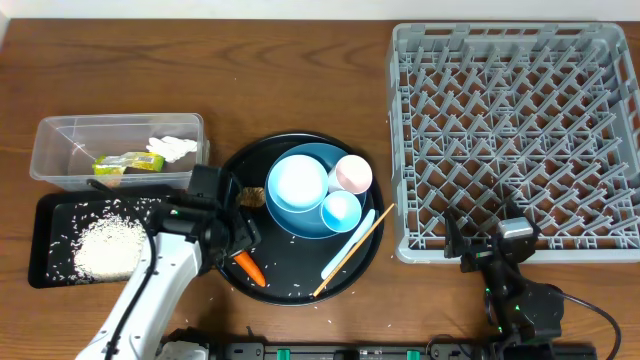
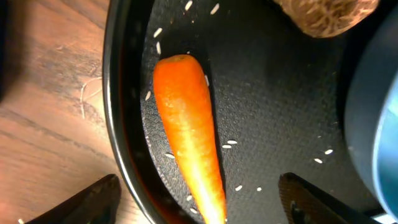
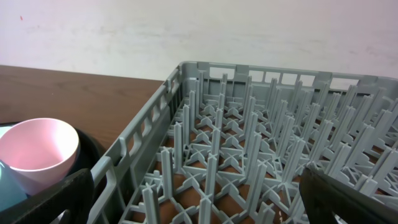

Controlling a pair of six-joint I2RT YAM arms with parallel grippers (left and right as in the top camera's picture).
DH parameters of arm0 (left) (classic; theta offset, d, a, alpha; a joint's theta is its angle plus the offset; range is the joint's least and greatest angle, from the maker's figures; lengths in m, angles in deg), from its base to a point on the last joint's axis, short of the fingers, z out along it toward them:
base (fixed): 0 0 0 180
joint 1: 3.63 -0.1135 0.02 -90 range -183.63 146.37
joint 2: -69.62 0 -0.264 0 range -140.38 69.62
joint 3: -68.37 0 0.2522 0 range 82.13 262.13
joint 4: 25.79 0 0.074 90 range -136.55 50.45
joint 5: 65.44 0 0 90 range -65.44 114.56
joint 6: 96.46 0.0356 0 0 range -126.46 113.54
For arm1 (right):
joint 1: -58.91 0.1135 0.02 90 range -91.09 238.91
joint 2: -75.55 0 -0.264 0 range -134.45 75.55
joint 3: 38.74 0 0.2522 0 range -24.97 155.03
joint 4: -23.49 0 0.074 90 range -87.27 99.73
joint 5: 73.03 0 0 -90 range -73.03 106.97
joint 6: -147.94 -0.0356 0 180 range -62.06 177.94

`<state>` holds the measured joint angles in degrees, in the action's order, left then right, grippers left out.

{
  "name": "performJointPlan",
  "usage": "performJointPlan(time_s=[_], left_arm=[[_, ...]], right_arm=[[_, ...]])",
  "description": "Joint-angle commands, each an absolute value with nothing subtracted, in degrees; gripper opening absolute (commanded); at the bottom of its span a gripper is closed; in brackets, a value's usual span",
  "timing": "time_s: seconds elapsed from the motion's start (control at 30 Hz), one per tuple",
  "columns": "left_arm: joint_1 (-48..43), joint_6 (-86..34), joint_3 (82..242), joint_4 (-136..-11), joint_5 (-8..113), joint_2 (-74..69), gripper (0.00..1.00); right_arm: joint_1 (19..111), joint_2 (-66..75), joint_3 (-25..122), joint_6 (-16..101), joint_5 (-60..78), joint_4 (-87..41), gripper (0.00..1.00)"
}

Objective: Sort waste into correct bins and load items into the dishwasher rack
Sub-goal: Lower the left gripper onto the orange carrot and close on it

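Orange, smooth, tapered carrot (image 2: 186,137) lies among rice (image 2: 231,142).

I see the wooden table (image 1: 300,60) carrying a clear tub (image 1: 55,150), black rectangular tray (image 1: 40,245), round black tray (image 1: 290,268) and grey rack (image 1: 400,150).

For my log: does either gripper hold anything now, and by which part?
Nothing is held. Left gripper open astride the carrot, not touching it; right gripper open, empty.
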<state>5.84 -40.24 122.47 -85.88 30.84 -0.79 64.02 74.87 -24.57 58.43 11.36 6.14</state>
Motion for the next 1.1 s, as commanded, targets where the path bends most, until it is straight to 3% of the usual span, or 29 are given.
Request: performJointPlan(time_s=[0.0, 0.17, 0.33, 0.67, 1.07], left_arm=[[5.6, -42.36, 120.46, -84.33, 31.24, -1.12, 0.81], [5.6, -44.35, 117.48, -79.21, 31.26, -1.12, 0.75], [5.6, -44.35, 115.49, -76.28, 31.24, -1.12, 0.58], [5.6, -44.77, 112.48, -71.41, 31.24, -1.12, 0.55], [5.6, -44.74, 110.49, -68.79, 31.24, -1.12, 0.36]], right_arm=[[64.19, 75.02, -24.66, 58.86, 10.93, 6.05, 0.99], [64.19, 75.02, -24.66, 58.86, 10.93, 6.05, 0.99], [64.19, 75.02, -24.66, 58.84, 10.93, 6.05, 0.99], [64.19, 75.02, -24.66, 58.86, 10.93, 6.05, 0.99], [64.19, 75.02, -24.66, 58.86, 10.93, 6.05, 0.99]])
